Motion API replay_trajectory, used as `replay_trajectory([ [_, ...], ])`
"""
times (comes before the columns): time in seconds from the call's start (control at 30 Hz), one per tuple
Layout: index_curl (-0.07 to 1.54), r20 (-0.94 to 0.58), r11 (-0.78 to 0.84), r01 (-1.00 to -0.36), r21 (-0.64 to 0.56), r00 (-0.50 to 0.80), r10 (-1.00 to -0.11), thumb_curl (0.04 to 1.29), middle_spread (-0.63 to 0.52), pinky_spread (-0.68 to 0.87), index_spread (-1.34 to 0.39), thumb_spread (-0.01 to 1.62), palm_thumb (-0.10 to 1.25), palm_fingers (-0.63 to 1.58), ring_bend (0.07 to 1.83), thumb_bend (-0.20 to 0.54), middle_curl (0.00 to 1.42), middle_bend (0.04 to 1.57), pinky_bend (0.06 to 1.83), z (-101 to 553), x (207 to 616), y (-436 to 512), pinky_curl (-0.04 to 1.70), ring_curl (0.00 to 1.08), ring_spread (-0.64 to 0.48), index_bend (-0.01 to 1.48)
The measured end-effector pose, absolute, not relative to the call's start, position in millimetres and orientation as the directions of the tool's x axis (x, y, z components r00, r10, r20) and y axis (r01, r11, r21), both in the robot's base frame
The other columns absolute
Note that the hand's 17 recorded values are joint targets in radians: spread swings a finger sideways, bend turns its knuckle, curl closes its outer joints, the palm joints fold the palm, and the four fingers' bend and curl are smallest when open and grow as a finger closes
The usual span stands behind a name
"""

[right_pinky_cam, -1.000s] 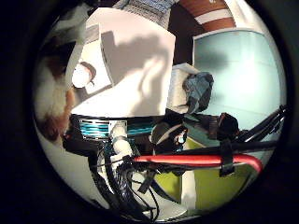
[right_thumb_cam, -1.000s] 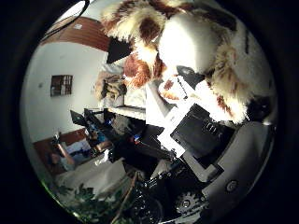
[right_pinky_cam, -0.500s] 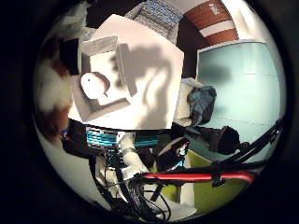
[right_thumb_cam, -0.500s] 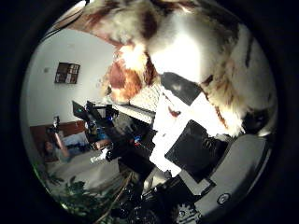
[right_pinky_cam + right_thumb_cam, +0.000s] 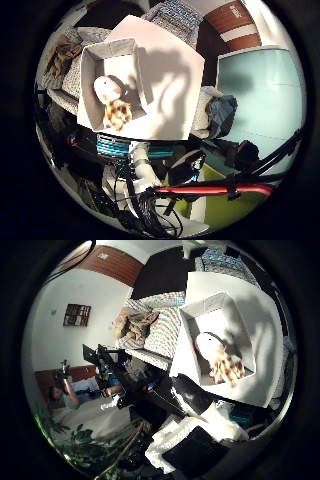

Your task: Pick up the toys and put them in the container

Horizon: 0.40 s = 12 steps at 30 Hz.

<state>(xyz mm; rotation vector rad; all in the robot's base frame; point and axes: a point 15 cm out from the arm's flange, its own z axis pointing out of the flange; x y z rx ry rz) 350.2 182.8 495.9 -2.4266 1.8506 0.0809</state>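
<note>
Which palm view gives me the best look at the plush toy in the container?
The thumb side view: the plush toy lies unobstructed inside the white container, its brown-spotted body and the separate white toy beside it both visible. The little finger side view shows it too, but partly in the container wall's shadow.

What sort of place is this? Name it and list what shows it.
Probably a lived-in room used as a robot workspace: a white table carrying a white container with two toys, a patterned couch, and a framed picture on the wall.
</note>
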Motion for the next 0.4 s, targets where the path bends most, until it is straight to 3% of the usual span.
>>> replay_trajectory([
  [0.4, 0.37, -0.097, -0.18, -0.982, -0.058, 0.185, -0.978, 0.33, 0.01, 0.54, -0.45, 1.16, 0.64, 0.22, 0.32, -0.019, 0.3, 0.17, 0.42, 516.3, 330.5, 125.0, 0.42, 0.23, 0.2, 0.19],
])
